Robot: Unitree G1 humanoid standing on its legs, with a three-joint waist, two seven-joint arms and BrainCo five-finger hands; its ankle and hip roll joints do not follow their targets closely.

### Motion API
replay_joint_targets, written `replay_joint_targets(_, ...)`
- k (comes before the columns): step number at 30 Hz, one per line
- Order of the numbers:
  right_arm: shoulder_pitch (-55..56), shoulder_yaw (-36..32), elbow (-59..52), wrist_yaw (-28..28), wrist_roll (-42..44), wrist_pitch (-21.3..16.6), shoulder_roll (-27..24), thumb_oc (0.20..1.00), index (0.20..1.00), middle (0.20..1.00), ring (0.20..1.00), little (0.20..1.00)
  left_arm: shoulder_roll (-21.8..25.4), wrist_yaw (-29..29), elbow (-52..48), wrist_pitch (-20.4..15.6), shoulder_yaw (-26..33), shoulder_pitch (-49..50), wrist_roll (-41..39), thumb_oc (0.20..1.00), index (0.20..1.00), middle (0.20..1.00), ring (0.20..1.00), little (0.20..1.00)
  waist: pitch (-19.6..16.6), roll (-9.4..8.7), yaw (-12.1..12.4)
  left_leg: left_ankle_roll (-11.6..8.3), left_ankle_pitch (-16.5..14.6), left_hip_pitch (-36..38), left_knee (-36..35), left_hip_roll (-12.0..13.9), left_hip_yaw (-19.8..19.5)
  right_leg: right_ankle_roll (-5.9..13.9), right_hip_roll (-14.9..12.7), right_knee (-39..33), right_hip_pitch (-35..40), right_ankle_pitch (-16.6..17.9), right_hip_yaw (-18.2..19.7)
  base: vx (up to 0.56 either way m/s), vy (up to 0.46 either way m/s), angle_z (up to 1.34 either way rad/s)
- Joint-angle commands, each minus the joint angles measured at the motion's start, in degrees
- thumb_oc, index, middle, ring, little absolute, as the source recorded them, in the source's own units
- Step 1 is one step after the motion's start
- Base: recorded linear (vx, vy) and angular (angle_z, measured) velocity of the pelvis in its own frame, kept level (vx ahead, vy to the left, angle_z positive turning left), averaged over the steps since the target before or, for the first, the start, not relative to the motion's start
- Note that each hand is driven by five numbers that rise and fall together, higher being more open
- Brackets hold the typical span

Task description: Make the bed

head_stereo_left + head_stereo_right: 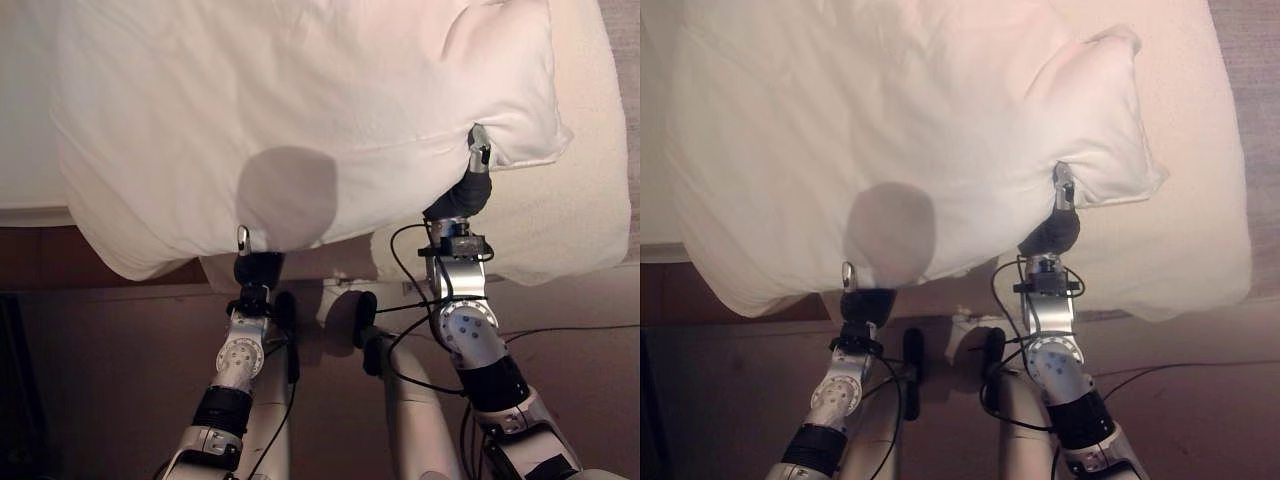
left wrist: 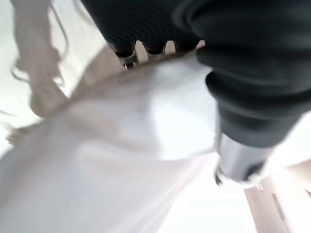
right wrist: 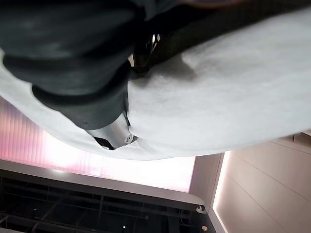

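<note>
A big white pillow [image 1: 300, 90] lies across the bed, and its near edge hangs out past the bedside. My left hand [image 1: 250, 266] is closing on that near edge from below, thumb on top and fingers tucked under the cloth; the pillow [image 2: 121, 155] sits between them in the left wrist view. My right hand [image 1: 466, 192] pinches the pillow's near right corner the same way, with its thumb [image 3: 114, 133] pressed on the white pillowcase [image 3: 218, 97].
A cream textured blanket [image 1: 590, 200] covers the bed to the right of the pillow and drapes over the near side. A smooth white sheet [image 1: 25, 120] shows at the left. A dark wooden bed frame [image 1: 40, 255] runs below it, above brown floor [image 1: 100, 400].
</note>
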Motion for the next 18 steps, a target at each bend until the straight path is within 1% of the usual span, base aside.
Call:
replay_joint_targets(1,2.1,-2.8,-9.5,3.3,-0.6,-2.8,0.5,0.200,0.200,0.200,0.200,0.200,0.8,-1.6,-5.4,-2.1,1.9,-0.8,4.1,0.200,0.200,0.200,0.200,0.200,-3.3,1.14,-1.2,3.09,-2.3,-0.4,-0.2,-2.4,0.9,5.47,1.2,-3.1,1.9,1.3,-0.2,0.00,0.000,0.00)
replay_joint_targets(8,3.0,-2.8,-9.9,3.0,-0.8,-2.8,0.5,0.200,0.200,0.200,0.200,0.200,1.0,-1.0,-7.0,-3.6,2.5,-1.3,4.3,0.200,0.200,0.200,0.200,0.200,-3.4,1.18,-1.4,3.10,-2.3,-0.5,-0.1,-2.4,0.9,5.37,1.4,-3.3,1.9,1.4,0.1,0.00,0.000,0.00)
replay_joint_targets(15,3.5,-2.6,-9.9,2.6,-1.0,-3.2,0.6,0.200,0.200,0.200,0.200,0.200,1.4,1.2,-8.1,-6.1,3.1,-2.1,5.3,0.200,0.200,0.200,0.200,0.200,-3.4,1.29,-1.6,2.77,-1.6,0.3,-1.5,-2.6,0.6,5.16,1.7,-4.5,2.8,1.7,0.3,0.00,-0.008,0.00)
replay_joint_targets(17,4.0,-3.0,-10.1,1.7,-1.4,-3.8,0.5,0.200,0.200,0.200,0.200,0.200,1.7,4.1,-10.2,-8.6,3.5,-1.6,6.4,0.200,0.200,0.200,0.200,0.200,-3.2,1.62,-1.5,2.61,-1.3,0.8,-1.9,-2.8,0.4,5.01,1.9,-4.5,3.2,1.5,0.4,0.01,-0.053,0.03)
replay_joint_targets(18,4.0,-3.0,-10.1,1.6,-1.4,-3.8,0.5,0.200,0.200,0.200,0.200,0.200,1.6,4.1,-10.3,-8.6,3.4,-1.5,6.4,0.200,0.200,0.200,0.200,0.200,-3.2,1.63,-1.5,2.61,-1.3,0.8,-1.9,-2.8,0.4,5.01,1.9,-4.5,3.3,1.5,0.4,0.01,-0.088,0.02)
